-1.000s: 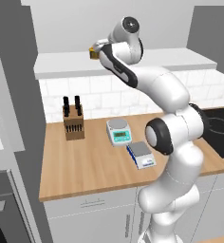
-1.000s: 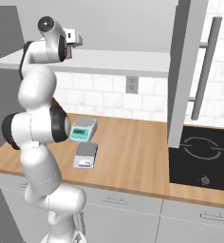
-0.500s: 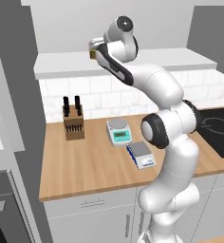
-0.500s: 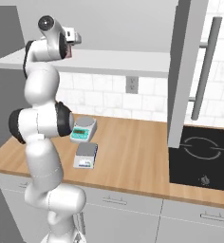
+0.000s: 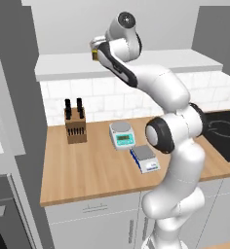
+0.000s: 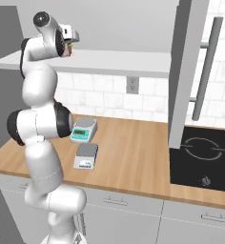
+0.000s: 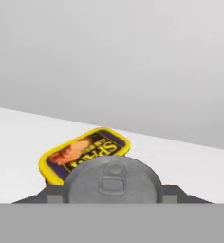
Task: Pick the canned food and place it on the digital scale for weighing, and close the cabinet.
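Cabinet (image 6: pixel 183 71): door ajar, bar handle outward; shelf holds the tins.
Digital scale (image 5: pixel 145 158): on the counter, platform bare, beside a round-plate scale (image 5: pixel 122 134).
Gripper (image 6: pixel 68 45): jaws either side of the canned food (image 7: pixel 114 180); whether they clamp it, cannot tell.
Risk: tin may slip, or nudge the yellow tin (image 7: pixel 85 153) behind it.
Label: "SPAM" on the yellow tin.

The arm has swung a little further to the left along the cabinet shelf (image 5: pixel 136 65), and its elbow now stands more upright. The gripper (image 5: pixel 94 50) has moved deeper over the shelf, to the canned food (image 7: pixel 113 180), and its jaws have narrowed from wide open to close around the tin's sides.
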